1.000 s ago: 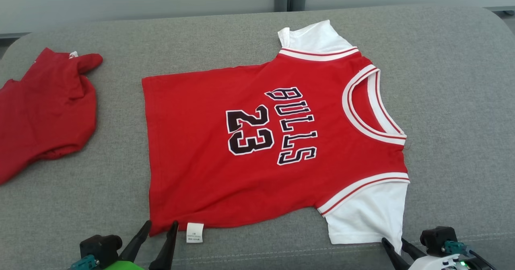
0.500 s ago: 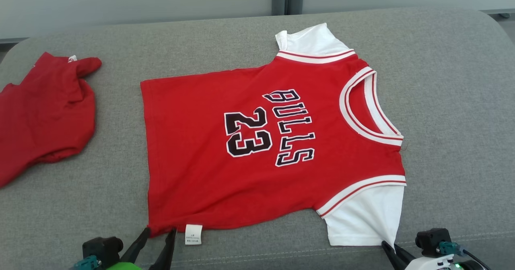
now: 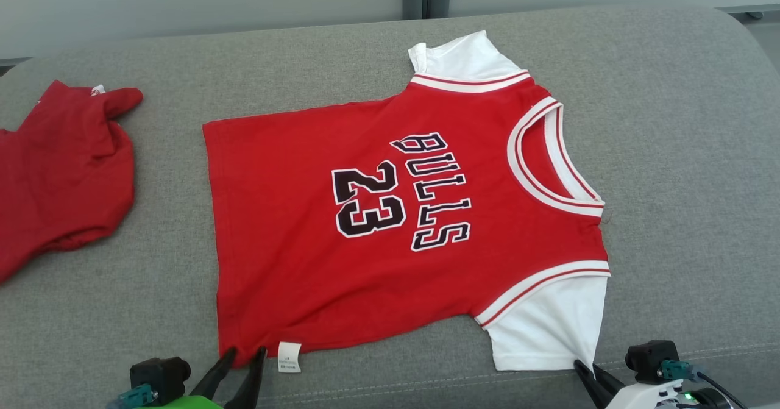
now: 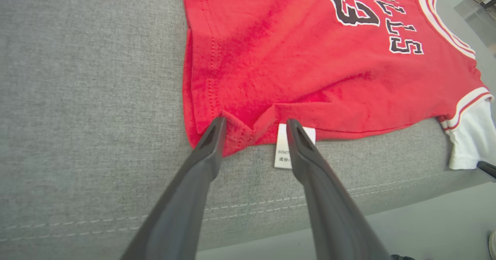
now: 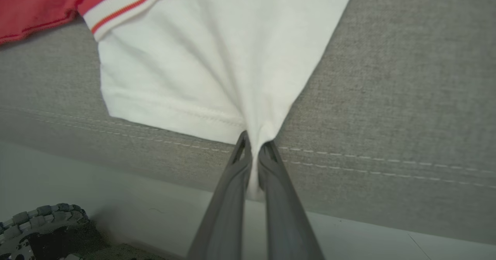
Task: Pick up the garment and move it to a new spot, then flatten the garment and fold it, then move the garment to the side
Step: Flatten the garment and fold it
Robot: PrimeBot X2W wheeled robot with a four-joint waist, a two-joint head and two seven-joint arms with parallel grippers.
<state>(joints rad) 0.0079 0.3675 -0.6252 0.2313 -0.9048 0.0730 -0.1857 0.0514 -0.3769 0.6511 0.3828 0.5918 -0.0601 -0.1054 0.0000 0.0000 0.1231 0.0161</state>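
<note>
The red jersey [image 3: 390, 214] lies spread flat on the grey cushion [image 3: 670, 153] in the middle of the head view, with its neck towards the right of the frame and its hem towards the left. Its near white sleeve [image 3: 548, 323] reaches to the lower right, and a small care label [image 3: 289, 356] pokes out at the bottom edge.

The change is at that sleeve. A second ago the right gripper's [image 3: 585, 366] fingers stand apart at the sleeve's corner; now they are pressed together with the white cloth pinched between them. In the right wrist view, creases fan out from the pinch.

At the lower left of the head view, the left gripper [image 3: 247, 351] has its tips on the hem corner, just beside the label. Its jaws are wide apart, straddling a small ridge of red cloth, and have no hold yet.

So one of the two near corners is secured. The lift, for moving or folding, probably waits on the left jaws closing; lifting with only the sleeve held would likely drag the jersey askew.

A second red garment [image 3: 61, 171] lies crumpled at the left edge, well apart.
</note>
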